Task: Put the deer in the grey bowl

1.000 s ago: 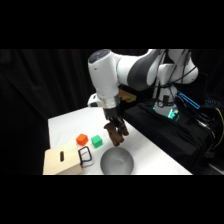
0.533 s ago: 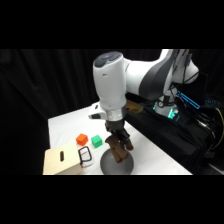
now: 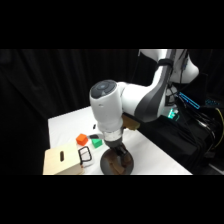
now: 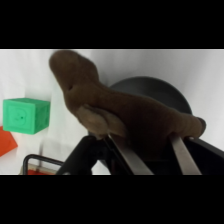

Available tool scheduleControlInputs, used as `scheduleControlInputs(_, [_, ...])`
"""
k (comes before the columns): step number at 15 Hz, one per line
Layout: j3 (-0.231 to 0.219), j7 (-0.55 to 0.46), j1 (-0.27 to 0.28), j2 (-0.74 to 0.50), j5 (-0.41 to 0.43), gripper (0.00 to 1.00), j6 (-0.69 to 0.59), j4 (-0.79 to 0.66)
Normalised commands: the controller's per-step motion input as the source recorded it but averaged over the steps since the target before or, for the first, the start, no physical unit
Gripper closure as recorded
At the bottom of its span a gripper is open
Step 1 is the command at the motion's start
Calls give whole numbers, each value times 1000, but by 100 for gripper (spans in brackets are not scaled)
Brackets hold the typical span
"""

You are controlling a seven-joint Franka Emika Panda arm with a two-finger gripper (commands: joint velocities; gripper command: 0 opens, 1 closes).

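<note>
- The arm (image 3: 137, 102) reaches from the upper right of the side view down over the front of the white counter (image 3: 65, 127).
- The tool (image 4: 147, 152) is opening to let go of the deer (image 4: 120, 112); in the wrist view its two metal fingers (image 4: 182, 157) come up under the brown body.
- The deer fills most of the wrist view, lying tilted, one lumpy end up at the upper left and the other down at the right.
- It hangs over the bowl (image 4: 175, 95), whose dark round rim shows behind and under it. Whether it touches the bowl I cannot tell.
- In the side view the tool (image 3: 116, 152) is low over the bowl (image 3: 117, 164), which sits at the counter's front edge; the deer is hard to pick out there.
- A green cube (image 4: 26, 115) stands on the counter left of the deer in the wrist view, with an orange cube (image 4: 6, 142) cut off at the edge below it.
- In the side view the green cube (image 3: 96, 142) and orange cube (image 3: 81, 139) sit just beside each other, behind the bowl.
- A tan box (image 3: 62, 160) stands left of the bowl, with a black wire loop (image 3: 85, 156) at its near side.
</note>
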Motion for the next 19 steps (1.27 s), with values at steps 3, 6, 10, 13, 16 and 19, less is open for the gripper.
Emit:
scheduleControlInputs(3, [-58, -7, 58, 140, -32, 23, -78, 204])
scheduleControlInputs(6, [-75, 6, 72, 39, -66, 1, -168, 185])
scheduleControlInputs(10, [-56, -25, 46, -125, -44, 0, -238, 130])
scheduleControlInputs(13, [-36, -31, 24, -271, -23, 0, -287, 46])
scheduleControlInputs(16, [-22, -26, -9, -304, 16, 0, -296, 28])
scheduleControlInputs(19, [3, -75, -48, -233, 80, 0, -262, 70])
